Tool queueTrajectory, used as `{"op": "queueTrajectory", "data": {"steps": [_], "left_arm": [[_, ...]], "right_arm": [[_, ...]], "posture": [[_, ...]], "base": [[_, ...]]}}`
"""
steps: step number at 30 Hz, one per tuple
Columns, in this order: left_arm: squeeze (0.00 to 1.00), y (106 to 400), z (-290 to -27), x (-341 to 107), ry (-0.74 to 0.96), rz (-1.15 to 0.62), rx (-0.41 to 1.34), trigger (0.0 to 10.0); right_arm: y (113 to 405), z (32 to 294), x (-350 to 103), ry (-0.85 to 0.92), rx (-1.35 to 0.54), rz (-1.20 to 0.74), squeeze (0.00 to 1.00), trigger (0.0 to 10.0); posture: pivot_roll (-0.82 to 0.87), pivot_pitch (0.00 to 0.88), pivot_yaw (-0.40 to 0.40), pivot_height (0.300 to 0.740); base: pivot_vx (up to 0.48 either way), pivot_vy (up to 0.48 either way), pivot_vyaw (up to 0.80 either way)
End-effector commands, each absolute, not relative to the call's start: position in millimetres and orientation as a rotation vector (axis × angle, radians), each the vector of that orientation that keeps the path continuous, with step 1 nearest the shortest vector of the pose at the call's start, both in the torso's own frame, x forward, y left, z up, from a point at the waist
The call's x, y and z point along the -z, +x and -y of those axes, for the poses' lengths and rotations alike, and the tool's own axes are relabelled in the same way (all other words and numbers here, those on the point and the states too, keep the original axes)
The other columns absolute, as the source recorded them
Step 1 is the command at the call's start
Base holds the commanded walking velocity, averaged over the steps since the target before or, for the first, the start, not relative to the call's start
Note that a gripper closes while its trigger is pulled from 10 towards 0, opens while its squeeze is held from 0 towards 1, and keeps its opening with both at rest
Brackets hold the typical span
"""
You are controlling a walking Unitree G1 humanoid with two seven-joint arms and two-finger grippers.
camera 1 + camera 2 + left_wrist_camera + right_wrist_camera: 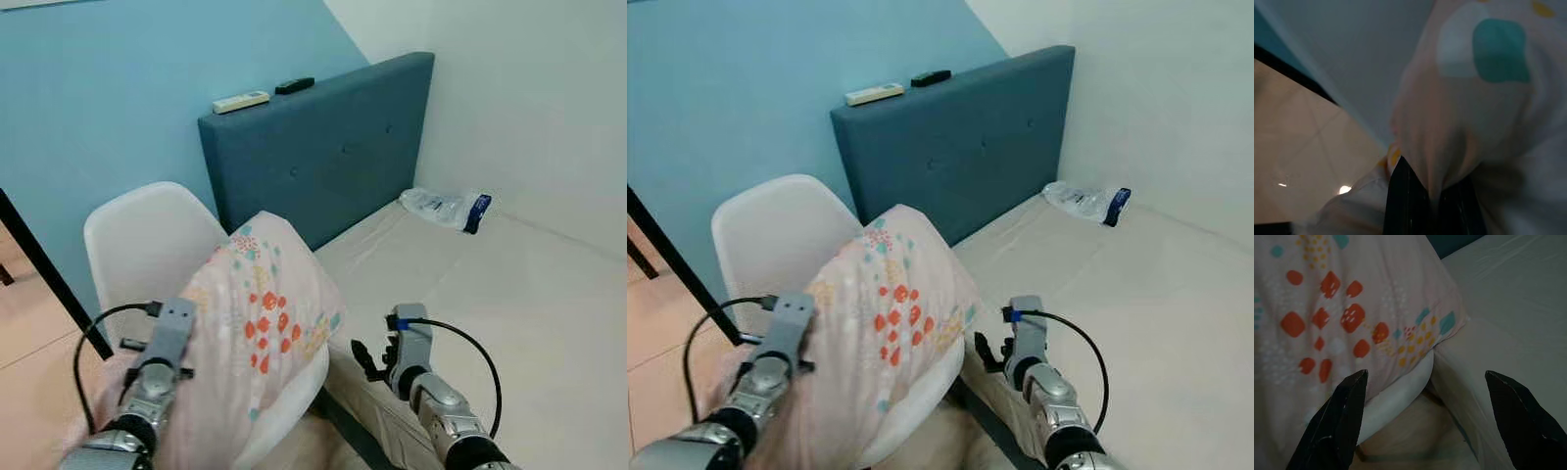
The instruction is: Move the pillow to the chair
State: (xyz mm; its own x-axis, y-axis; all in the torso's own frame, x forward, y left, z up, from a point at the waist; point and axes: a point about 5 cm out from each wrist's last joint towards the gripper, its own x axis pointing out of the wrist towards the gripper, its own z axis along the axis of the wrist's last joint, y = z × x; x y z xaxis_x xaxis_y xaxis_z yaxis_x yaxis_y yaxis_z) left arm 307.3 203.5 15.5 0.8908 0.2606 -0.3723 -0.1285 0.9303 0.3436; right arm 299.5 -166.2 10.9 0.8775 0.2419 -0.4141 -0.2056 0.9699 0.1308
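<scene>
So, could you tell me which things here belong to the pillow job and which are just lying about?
Part of the job:
- pillow, resting on the chair
- chair, white
- left gripper, shut on the pillow's fabric
- right gripper, open beside the pillow

Just lying about:
- white remote and black remote on the headboard
- plastic bag on the bed

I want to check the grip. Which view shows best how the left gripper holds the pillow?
The left wrist view: the left gripper pinches a fold of the pillow between its fingers. Both eye views show its wrist against the pillow, fingers hidden.
</scene>
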Motion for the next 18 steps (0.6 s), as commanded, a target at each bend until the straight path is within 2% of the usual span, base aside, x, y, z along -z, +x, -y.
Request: {"op": "queueTrajectory", "data": {"steps": [1, 5, 18], "left_arm": [[0.00, 310.1, -192.6, -17.0, 0.245, -0.409, -0.204, 10.0], [0.00, 308.3, -193.5, -15.3, 0.238, -0.415, -0.226, 10.0], [0.00, 309.5, -228.1, -28.1, 0.324, -0.362, -0.348, 10.0]], "right_arm": [[299.6, 162.9, -11.2, 0.086, -0.243, -0.435, 0.00, 10.0], [298.8, 161.9, -10.8, 0.090, -0.250, -0.432, 0.00, 10.0], [297.0, 151.7, -11.2, 0.107, -0.292, -0.410, 0.00, 10.0]], "posture": [[-0.13, 0.000, 0.032, 0.720], [-0.13, 0.000, 0.032, 0.710], [-0.12, 0.000, 0.032, 0.655]], "base": [[0.000, 0.000, 0.00], [0.000, 0.000, 0.00], [0.000, 0.000, 0.00]]}}
